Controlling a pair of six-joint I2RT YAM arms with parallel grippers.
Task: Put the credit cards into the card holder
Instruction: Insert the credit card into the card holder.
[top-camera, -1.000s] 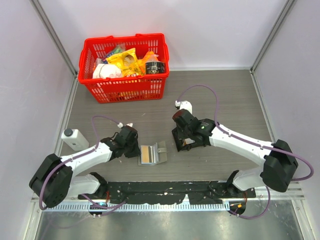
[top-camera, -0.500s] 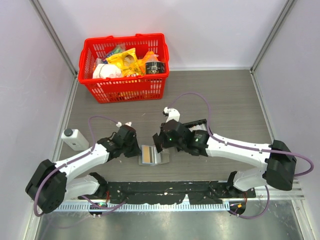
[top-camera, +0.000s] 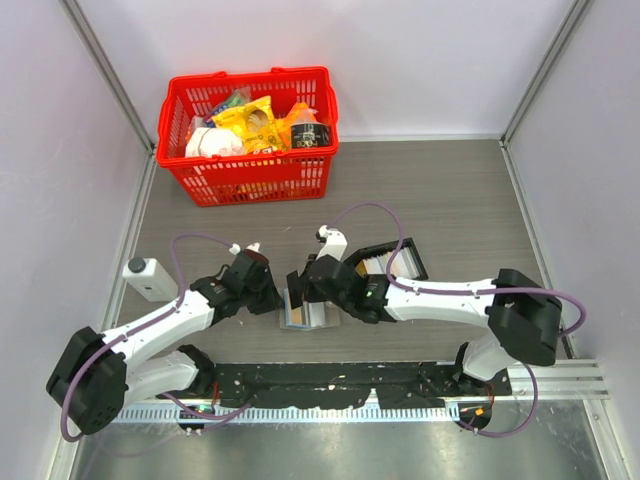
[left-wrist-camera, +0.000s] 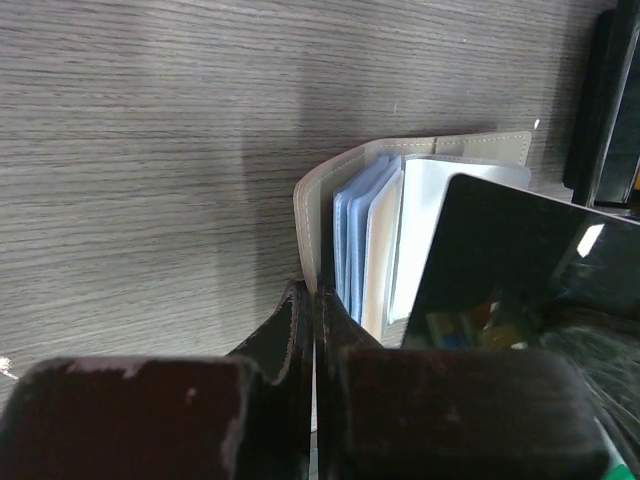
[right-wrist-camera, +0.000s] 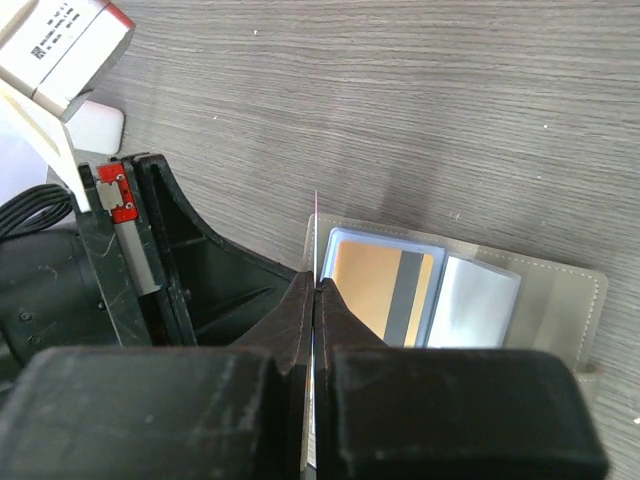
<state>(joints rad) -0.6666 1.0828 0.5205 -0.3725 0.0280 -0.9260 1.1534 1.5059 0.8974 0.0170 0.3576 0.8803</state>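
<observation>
- Top view: the card holder (top-camera: 305, 318) lies open on the table (top-camera: 450, 200), between the two grippers. The left gripper (top-camera: 274, 300) is at its left edge and the right gripper (top-camera: 300, 290) is over its far side. A black tray (top-camera: 390, 262) sits near, to the right.
- Left wrist: the fingers are pinched tight on the holder's grey cover edge. Blue pockets fan out just beyond the tips.
- Right wrist: the jaws are clamped on a credit card (right-wrist-camera: 316, 225), seen edge-on as a thin line over the holder's left edge. A tan-orange card (right-wrist-camera: 375, 285) sits in a blue pocket just right of the tips.
</observation>
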